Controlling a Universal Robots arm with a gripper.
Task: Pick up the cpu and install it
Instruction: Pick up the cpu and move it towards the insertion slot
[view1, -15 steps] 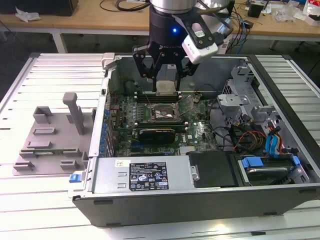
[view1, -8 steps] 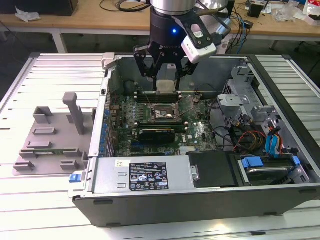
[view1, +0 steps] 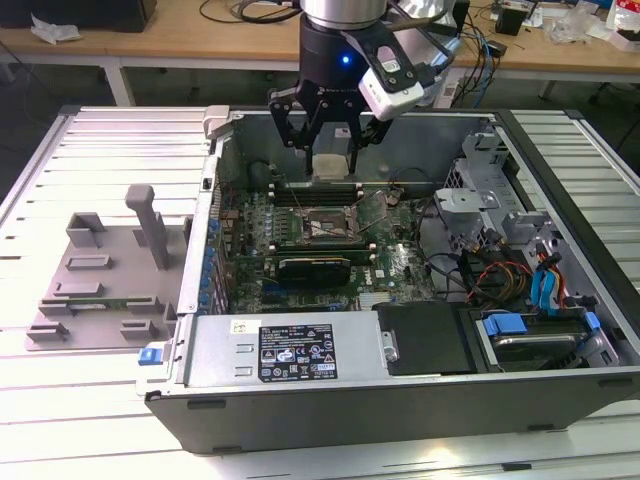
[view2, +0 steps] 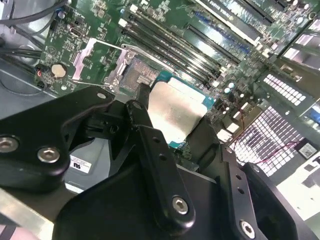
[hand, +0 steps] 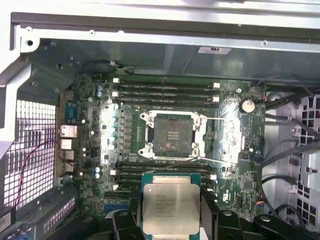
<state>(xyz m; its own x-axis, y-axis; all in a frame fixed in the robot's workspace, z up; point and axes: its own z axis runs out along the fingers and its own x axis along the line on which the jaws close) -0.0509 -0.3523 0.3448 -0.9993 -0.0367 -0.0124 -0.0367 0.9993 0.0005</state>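
One cpu (view1: 330, 166): a silver-topped square chip, clamped by two opposite edges in your gripper (view1: 331, 156). It is held flat with the metal top up, clear of everything below.

- **Location:** it hangs inside the open computer case (view1: 300, 350), above the motherboard (view1: 400, 262). It is near the socket (view1: 322, 225) but not yet over it. In the first wrist view, the chip (hand: 171, 204) lies apart from the socket (hand: 173, 135), with a bank of memory slots (hand: 165, 170) between them.
- **One socket, bare:** it is a black square with its contact field exposed. The metal cover plate (hand: 226, 137) appears swung aside.
- **One grey tray (view1: 100, 280):** it sits outside the case on the exterior view's left, well apart from the gripper.
- **Step in hand, as judged:** the pick-up is done and the chip is held above the board. It has not been seated.
- **What seating calls for:**
  - Centre the chip squarely over the socket, with its edges parallel to the frame.
  - Match the corner mark. You cannot tell its orientation from these views.
  - Lower it level, with no sliding and little force. The contacts would likely bend under a tilted or offset landing.
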